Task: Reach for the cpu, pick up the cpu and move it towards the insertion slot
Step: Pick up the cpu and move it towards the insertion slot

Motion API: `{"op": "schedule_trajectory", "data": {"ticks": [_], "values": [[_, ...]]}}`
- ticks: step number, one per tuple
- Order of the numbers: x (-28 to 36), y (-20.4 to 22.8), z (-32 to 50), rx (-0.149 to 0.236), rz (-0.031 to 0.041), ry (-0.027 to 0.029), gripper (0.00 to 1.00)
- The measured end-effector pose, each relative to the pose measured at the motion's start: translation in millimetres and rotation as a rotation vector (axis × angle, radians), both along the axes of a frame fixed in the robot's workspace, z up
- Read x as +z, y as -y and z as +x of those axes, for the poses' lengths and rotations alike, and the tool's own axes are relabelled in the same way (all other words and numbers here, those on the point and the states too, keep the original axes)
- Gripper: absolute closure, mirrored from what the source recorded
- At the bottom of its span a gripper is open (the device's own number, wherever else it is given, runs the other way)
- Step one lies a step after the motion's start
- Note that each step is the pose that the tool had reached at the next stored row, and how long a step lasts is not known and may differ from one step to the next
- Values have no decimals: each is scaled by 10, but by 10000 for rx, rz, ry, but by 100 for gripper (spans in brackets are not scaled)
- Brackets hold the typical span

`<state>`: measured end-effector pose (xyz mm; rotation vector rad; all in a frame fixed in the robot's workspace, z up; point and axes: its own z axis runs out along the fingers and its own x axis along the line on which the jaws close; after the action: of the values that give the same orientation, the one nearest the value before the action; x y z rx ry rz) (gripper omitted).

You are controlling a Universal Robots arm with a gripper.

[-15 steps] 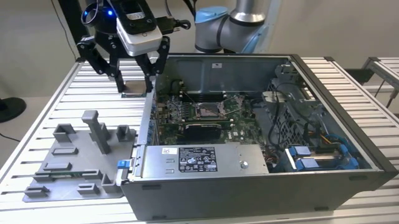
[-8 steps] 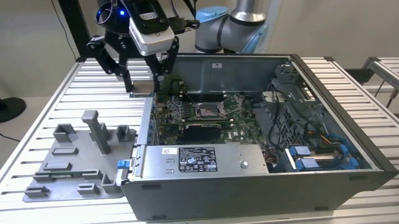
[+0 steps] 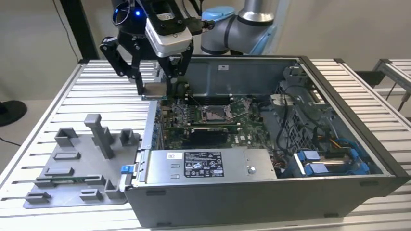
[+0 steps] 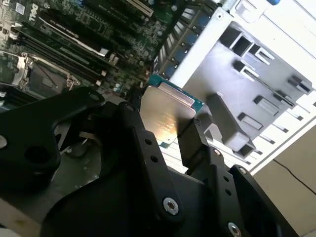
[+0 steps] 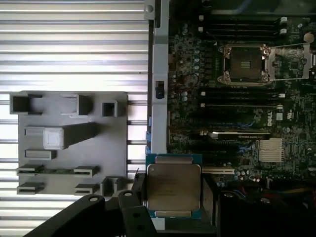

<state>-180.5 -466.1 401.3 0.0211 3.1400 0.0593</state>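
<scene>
The gripper (image 3: pixel 156 85) is clenched on the cpu (image 3: pixel 155 90), a finger on each of two opposite edges. In the exterior view the chip hangs above the edge of the computer case (image 3: pixel 334 192), at its wall on the exterior view's left, clear of the bench (image 3: pixel 96 91) and of the grey fixture plate (image 3: pixel 70 163) that lies outside the case.

In the first wrist view the cpu (image 5: pixel 173 186) sits level between the fingers (image 5: pixel 136 190), pale face up, straddling the case wall with the green motherboard (image 5: pixel 237 123) beside it. The insertion slot (image 5: pixel 245 63) is open, its metal frame and wire lever swung aside, dark centre exposed. Chip and slot are well apart, with memory slots between them.

Step in hand, judged from the frames: transport. The pick-up looks done; the carry toward the slot has most of its way to go.

Notes for doing the carry well:
- Keep the chip flat; the second wrist view shows the cpu (image 4: pixel 168 118) held only at its edges, so a jolt could tilt it.
- Hold height above the case wall and upright board parts until over the slot.
- Line the chip's sides up with the socket frame, and stay clear of the raised lever.
</scene>
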Motion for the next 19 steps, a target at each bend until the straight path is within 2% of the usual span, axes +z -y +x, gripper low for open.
{"op": "schedule_trajectory", "data": {"ticks": [19], "values": [[1, 0, 334, 0, -1, -1, 100]]}}
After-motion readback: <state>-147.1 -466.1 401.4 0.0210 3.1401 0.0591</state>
